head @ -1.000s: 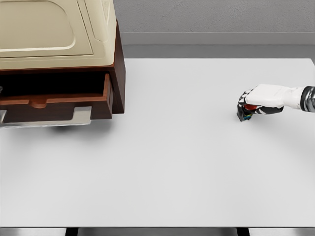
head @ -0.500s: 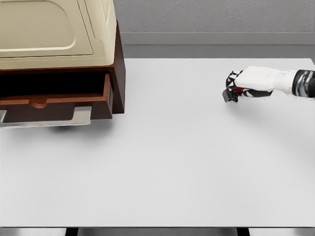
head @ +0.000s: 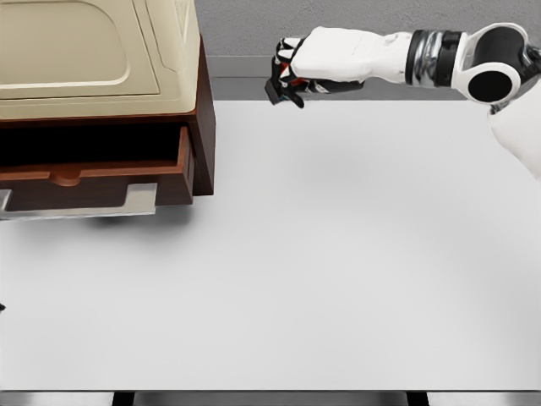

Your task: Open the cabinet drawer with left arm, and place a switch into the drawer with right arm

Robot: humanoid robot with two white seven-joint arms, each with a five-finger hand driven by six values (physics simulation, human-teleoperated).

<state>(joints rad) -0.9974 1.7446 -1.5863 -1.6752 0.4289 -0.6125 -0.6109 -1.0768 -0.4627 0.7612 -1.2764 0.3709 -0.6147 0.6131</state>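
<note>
- Above the far edge of the worktop (head: 338,254), the right robot hand (head: 292,74) hangs in the air with its fingers wrapped round the switch (head: 281,88), a small dark block with a touch of red showing between the fingers; it is clear of the surface.
- At left, the cabinet (head: 101,59) has its drawer (head: 93,173) pulled out, the dark cavity open towards the camera; the left robot hand is out of view.
- The step in hand, as I judge it, is carrying the switch across to the drawer; the hand is level with the cabinet top and well right of the opening.
- To do it well: come down in front of the cabinet's corner rather than across it; bring the switch over the open cavity; lower it inside before letting the fingers go.
</note>
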